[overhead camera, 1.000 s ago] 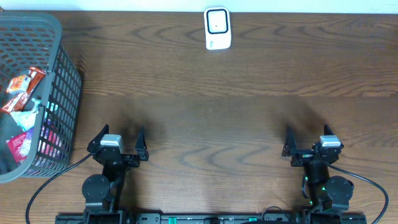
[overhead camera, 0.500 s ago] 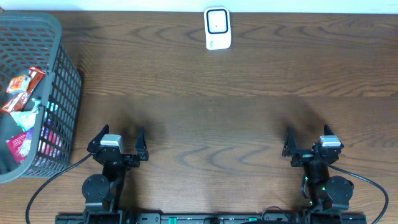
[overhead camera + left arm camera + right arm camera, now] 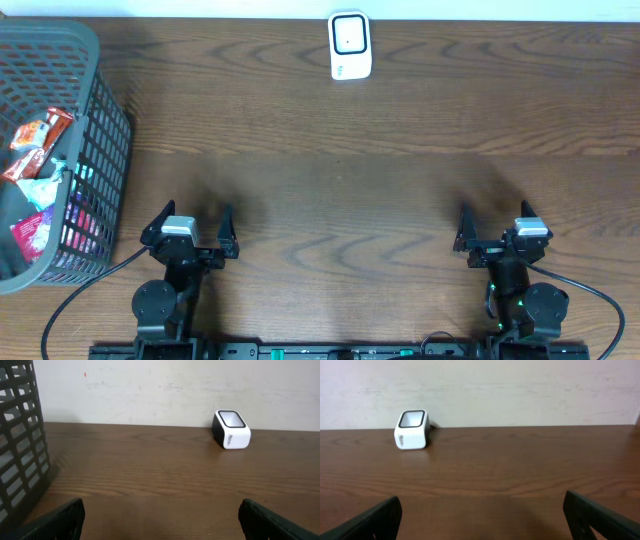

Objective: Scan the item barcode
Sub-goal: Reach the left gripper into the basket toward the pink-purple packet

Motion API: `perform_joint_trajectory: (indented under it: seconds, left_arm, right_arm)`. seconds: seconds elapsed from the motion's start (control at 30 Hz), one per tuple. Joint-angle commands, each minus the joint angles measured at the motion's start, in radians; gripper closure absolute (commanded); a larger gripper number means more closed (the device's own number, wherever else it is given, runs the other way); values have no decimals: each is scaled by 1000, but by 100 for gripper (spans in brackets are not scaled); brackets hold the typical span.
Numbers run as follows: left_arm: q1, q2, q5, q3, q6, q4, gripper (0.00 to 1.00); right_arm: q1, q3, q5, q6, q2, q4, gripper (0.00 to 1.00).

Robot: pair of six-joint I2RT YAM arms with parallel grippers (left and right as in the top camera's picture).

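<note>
Job barely begun: my left gripper (image 3: pixel 195 214) and right gripper (image 3: pixel 494 220) gape wide, empty, at the near edge; next I fetch a snack packet (image 3: pixel 36 135) from the left basket (image 3: pixel 108 112) for the far-centre scanner (image 3: pixel 350 45).

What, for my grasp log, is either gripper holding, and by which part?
Nothing is held: the left gripper and the right gripper are both open and empty.

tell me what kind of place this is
Most likely a mock shop checkout set up on a lab bench, not a real store. A white barcode scanner stands at the far edge of the wooden table, and a dark mesh basket on the left holds packaged snacks.
</note>
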Motion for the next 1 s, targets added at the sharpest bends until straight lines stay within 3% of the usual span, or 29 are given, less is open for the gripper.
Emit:
perform_joint_trajectory:
  seconds: [0.0,0.1,0.2,0.27,0.37,0.47,0.53,0.67,0.7,0.73,0.9,0.97]
  left_arm:
    - [-4,-5,40,-17,-40,-29,2]
    - [-4,-5,243,-17,-85,71,2]
    - [-4,-5,421,-17,-91,286,2]
    - [-4,-5,457,-9,-167,437,2]
    - [-4,-5,456,28,-243,561,2]
    - [-4,-4,452,90,-245,576,2]
    - [-4,19,360,169,-237,576,2]
    - [-3,139,150,334,-111,533,2]
    - [-3,224,143,425,-4,461,2]
    - [-3,264,169,457,15,452,2]
    - [-3,413,204,486,14,547,2]
    - [-3,455,134,504,-11,627,2]
  right_arm:
    - [8,-2,4,-19,-1,-4,1]
    - [8,-2,4,-19,-1,-4,1]
    - [8,-2,4,-19,-1,-4,1]
    - [8,-2,4,-19,-1,-4,1]
    - [8,-2,4,-19,-1,-4,1]
    - [8,-2,4,-19,-1,-4,1]
    - [8,-2,4,-19,-1,-4,1]
    - [8,-2,4,-19,-1,-4,1]
    - [8,-2,4,-19,-1,-4,1]
    - [8,-2,4,-19,-1,-4,1]
    - [8,-2,4,-19,-1,-4,1]
    - [8,-2,4,-19,-1,-4,1]
